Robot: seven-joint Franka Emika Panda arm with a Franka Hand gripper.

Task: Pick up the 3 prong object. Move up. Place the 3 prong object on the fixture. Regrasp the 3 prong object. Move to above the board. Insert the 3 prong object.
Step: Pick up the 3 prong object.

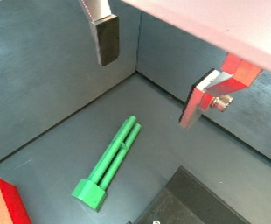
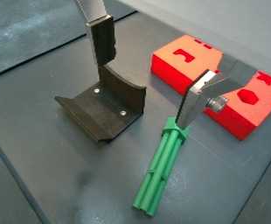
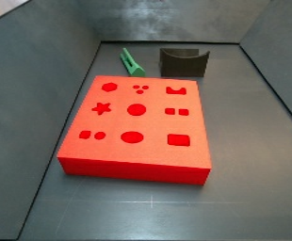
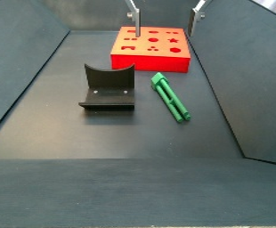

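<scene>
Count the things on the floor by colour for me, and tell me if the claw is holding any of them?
Green: 1, the peg.
Red: 1, the board.
Dark grey: 1, the bracket.
Total: 3.
The gripper hangs open above the peg and bracket, holding nothing.

Opposed side views; downward wrist views

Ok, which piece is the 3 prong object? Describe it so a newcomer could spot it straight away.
Start at the big red board, then look to the dark fixture on the floor near it. The 3 prong object lies flat on the floor beside the fixture, with the open gripper hanging above. It is the only green thing: a slender peg, far thinner than its blocky neighbours.
</scene>
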